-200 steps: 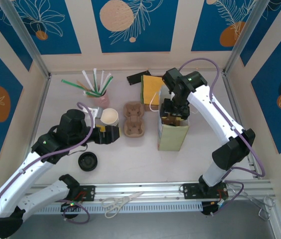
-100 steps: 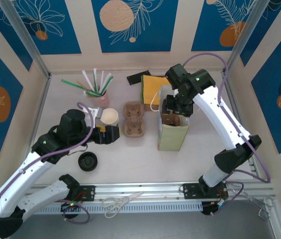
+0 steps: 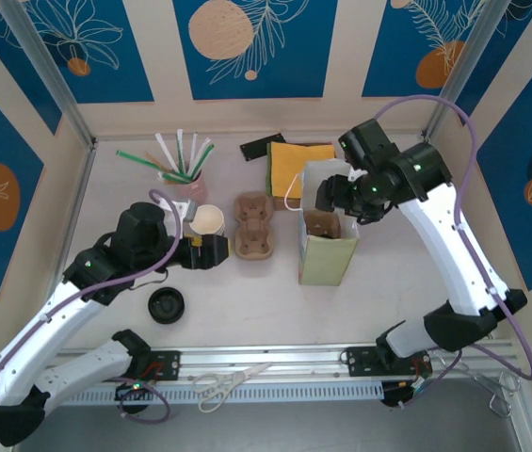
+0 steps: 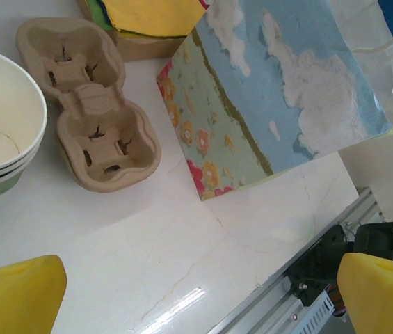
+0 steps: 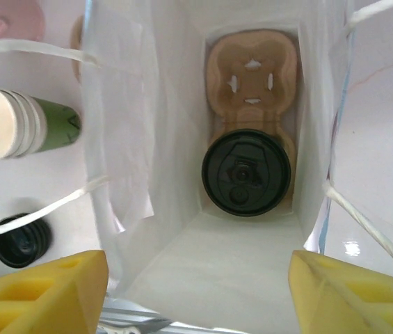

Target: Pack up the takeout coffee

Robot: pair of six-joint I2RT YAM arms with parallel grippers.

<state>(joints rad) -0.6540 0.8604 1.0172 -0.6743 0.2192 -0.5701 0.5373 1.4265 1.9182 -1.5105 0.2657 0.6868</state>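
Inside paper bag (image 5: pixel 147 104), at bottom: takeout coffee (image 5: pixel 246 172), black lid up, seated in one pocket of cardboard carrier (image 5: pixel 253 73). You've got right gripper (image 5: pixel 196 299) above bag mouth, fingers (image 5: pixel 43 292) spread, nothing betw. them, clear of cup. Left gripper (image 4: pixel 199 278) sits high over table (image 3: pixel 247 292), fingers likewise wide apart, gripping nothing. Lidless cup stack (image 4: pixel 1 139) just beside it; second carrier (image 4: pixel 88 104) betw. stack & bag. Loose black lid (image 3: pixel 166 304) lies nearer arm bases.
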